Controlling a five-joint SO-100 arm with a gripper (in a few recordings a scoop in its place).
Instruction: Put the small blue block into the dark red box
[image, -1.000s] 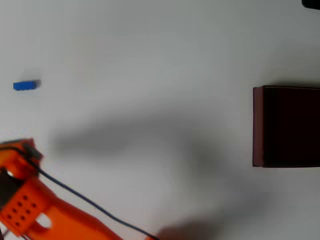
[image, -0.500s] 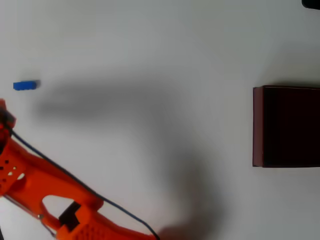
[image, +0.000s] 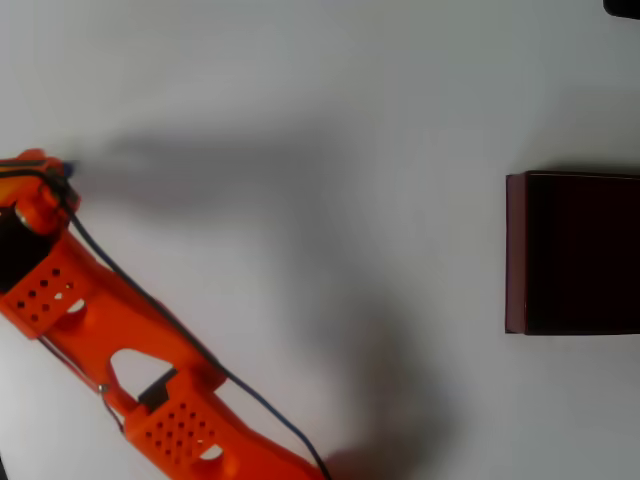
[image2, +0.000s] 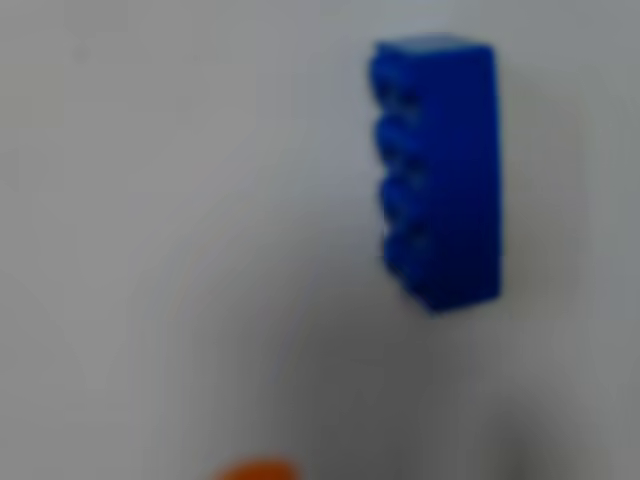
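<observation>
Swung up the overhead view's left edge, orange arm (image: 90, 310) now over the block's spot. Gripper state not discernible. Small blue block (image2: 440, 170), blurred, lying on white table (image: 300, 90); dark red box (image: 575, 252) well apart, far right.

One small blue block (image2: 440, 170) is lying on the white table (image: 300, 100), showing a single row of four studs in the wrist view. One dark red box (image: 515, 250) is sitting at the right edge of the overhead view. One orange robot arm (image: 110, 340) is reaching across the table, trailing one dark cable (image: 240, 385).
</observation>
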